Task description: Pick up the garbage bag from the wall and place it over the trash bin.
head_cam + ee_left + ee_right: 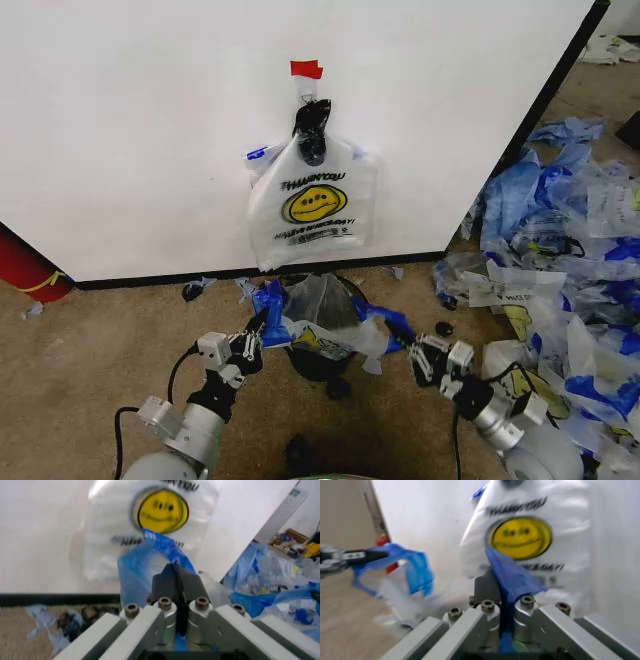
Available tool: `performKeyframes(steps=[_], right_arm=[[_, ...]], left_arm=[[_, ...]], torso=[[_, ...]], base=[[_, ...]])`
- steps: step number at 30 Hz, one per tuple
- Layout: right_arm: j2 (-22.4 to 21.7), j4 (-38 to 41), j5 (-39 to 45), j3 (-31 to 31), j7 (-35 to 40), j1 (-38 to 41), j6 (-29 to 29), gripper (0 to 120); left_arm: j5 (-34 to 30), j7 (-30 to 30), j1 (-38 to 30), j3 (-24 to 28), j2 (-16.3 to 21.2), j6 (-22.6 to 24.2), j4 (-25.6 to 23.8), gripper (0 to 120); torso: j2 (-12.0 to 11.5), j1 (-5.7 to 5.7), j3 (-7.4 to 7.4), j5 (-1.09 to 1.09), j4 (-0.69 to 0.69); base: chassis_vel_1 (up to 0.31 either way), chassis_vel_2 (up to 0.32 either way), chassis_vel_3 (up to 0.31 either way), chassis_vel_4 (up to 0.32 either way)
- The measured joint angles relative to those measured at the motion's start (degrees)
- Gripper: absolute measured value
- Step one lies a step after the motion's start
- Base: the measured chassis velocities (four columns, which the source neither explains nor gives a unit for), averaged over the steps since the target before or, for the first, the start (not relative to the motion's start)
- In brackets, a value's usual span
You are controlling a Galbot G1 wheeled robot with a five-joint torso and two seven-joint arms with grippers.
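Fingers: both my grippers were clenched on blue handles of a garbage bag (325, 318); my left gripper (252, 338) pinched the handle on its side, my right gripper (418, 355) pinched the opposite handle, and the thin plastic stretched between them.

Wall (150, 130): large white panel with a black strip along its floor edge and its right edge, standing ahead of me; a small red tape piece (306, 68) was stuck high on it.

Heap of bags (560, 260): a wide pile of blue-and-white plastic bags lay on the carpet to my right, reaching from beside the wall's corner to beside my right arm.

Hanging bag (312, 205): a second white bag with a yellow smiley face and black "THANK YOU" print hung flat against the wall from a dark clip just below the red tape.

Held bag: translucent, with blue handles, it sat opened low in front of me, spread above the trash bin and below the hanging bag.

Trash bin (318, 362): dark and round, on the carpet between my two grippers, mostly covered by the held bag.

Red cylinder (28, 268): it lay at the wall's lower left, with a yellow band.
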Motion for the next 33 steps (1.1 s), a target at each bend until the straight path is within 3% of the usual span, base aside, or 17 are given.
performKeyframes(steps=[9,18,23,33], right_arm=[[0.6,0.3,0.9,2.6,1.6,0.8,-0.6,0],[1.2,-0.3,0.3,4.3,-1.4,-2.0,-0.4,0],[2.1,-3.9,-1.6,6.4,-11.8,-4.8,1.5,0],[3.4,-10.2,-3.7,5.7,-19.2,-5.2,3.9,0]], left_arm=[[-2.1,-0.1,-1.2,0.0,1.0,0.6,-1.2,0],[-0.8,1.0,0.2,2.9,-0.8,-0.1,1.6,0],[-0.4,1.1,-0.9,4.3,-3.5,-0.2,3.2,0],[1.9,1.6,1.5,4.4,-4.6,-1.6,4.1,0]], torso=[[0.0,0.0,0.0,-0.01,0.0],[0.0,0.0,-0.01,-0.01,0.01],[0.0,0.0,-0.01,-0.01,0.0],[0.0,0.0,-0.01,0.0,0.0]], base=[[0.0,0.0,0.0,0.0],[0.0,0.0,0.0,0.0],[0.0,0.0,0.0,0.0],[0.0,0.0,0.0,0.0]])
